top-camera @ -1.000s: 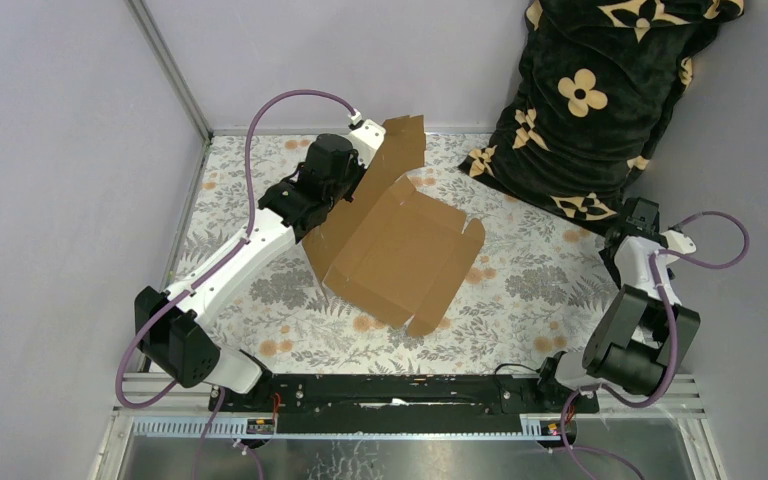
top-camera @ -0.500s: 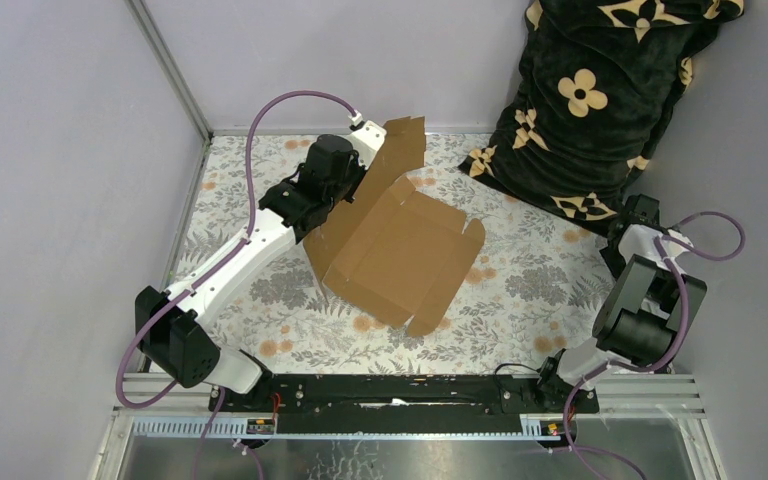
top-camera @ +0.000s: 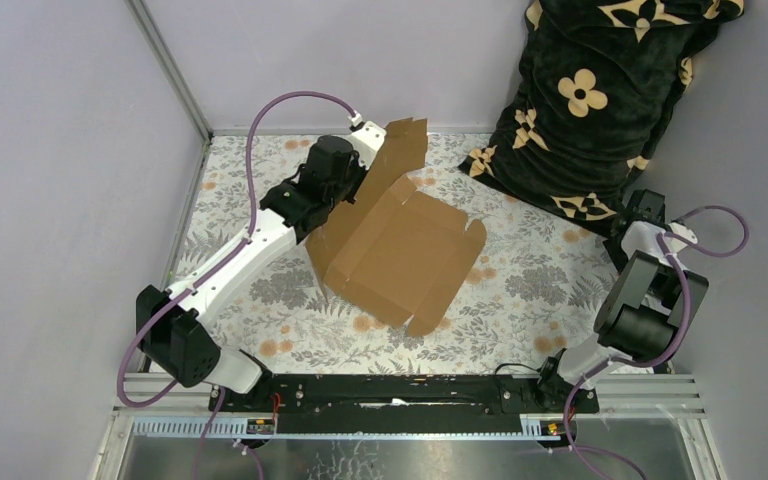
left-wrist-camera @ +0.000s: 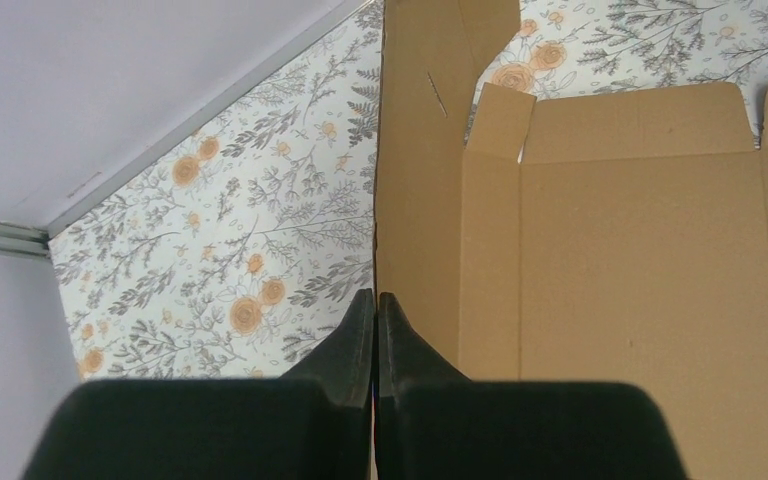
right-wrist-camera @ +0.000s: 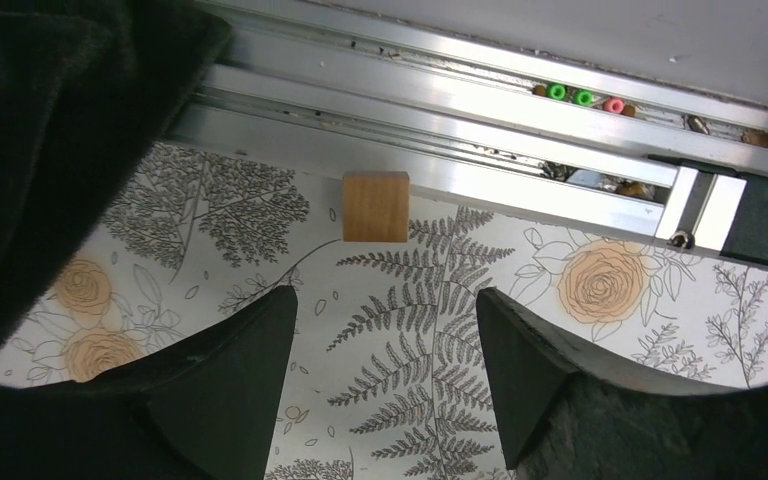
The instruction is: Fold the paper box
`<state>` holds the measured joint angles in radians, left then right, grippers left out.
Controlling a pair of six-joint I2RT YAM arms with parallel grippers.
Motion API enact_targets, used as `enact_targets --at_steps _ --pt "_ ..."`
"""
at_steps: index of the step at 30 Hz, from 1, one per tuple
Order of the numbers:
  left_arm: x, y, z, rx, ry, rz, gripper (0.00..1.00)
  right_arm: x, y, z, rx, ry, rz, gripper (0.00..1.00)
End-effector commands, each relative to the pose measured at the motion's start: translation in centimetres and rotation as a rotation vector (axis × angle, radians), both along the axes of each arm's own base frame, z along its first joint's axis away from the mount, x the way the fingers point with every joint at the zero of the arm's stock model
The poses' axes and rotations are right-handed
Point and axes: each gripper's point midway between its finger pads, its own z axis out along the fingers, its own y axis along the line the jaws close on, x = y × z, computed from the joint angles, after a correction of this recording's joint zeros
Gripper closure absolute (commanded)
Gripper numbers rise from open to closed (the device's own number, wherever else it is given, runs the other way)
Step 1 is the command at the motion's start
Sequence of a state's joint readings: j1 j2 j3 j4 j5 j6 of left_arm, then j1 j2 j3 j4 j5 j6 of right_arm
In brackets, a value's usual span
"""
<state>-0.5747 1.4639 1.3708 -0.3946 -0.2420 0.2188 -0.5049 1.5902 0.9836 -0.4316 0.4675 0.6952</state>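
Note:
The paper box [top-camera: 400,250] is a brown cardboard sheet lying partly flat on the floral tablecloth, its base panel [left-wrist-camera: 640,280] facing up. Its long left panel [top-camera: 392,160] stands raised. My left gripper [left-wrist-camera: 375,297] is shut on the near edge of that raised panel, with the cardboard pinched between the black fingers. From above, the left gripper [top-camera: 348,198] sits at the box's left side. My right gripper [right-wrist-camera: 385,300] is open with nothing between its fingers, far from the box at the table's right edge [top-camera: 643,208].
A black cushion with tan flowers [top-camera: 600,90] leans in the back right corner and fills the left of the right wrist view [right-wrist-camera: 50,120]. A small wooden block [right-wrist-camera: 375,206] lies by an aluminium rail [right-wrist-camera: 460,110]. Grey walls close the back and both sides.
The right gripper has shifted slightly toward the back. The left arm and the raised panel have barely moved.

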Motion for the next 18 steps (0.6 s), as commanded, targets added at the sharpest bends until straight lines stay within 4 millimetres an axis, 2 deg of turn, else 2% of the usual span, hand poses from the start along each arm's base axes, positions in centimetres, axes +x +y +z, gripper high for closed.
enact_targets --at_steps 1,6,12,18 --pt "0.0 -0.6 1.3 -0.106 -0.05 -0.012 0.98 1.3 -0.9 2.7 -0.076 -0.104 0.016 0.26" --pt "-0.2 -1.1 1.2 -0.173 -0.037 -0.044 0.98 2.2 -1.0 3.4 -0.107 -0.102 0.06 0.25" --pt "-0.3 -1.6 2.2 -0.203 -0.036 -0.083 0.98 3.1 0.0 1.8 -0.11 -0.121 0.144 0.23" --pt "-0.4 -1.4 2.5 -0.216 -0.037 -0.09 0.98 2.9 0.0 -0.1 -0.109 -0.085 0.132 0.25"
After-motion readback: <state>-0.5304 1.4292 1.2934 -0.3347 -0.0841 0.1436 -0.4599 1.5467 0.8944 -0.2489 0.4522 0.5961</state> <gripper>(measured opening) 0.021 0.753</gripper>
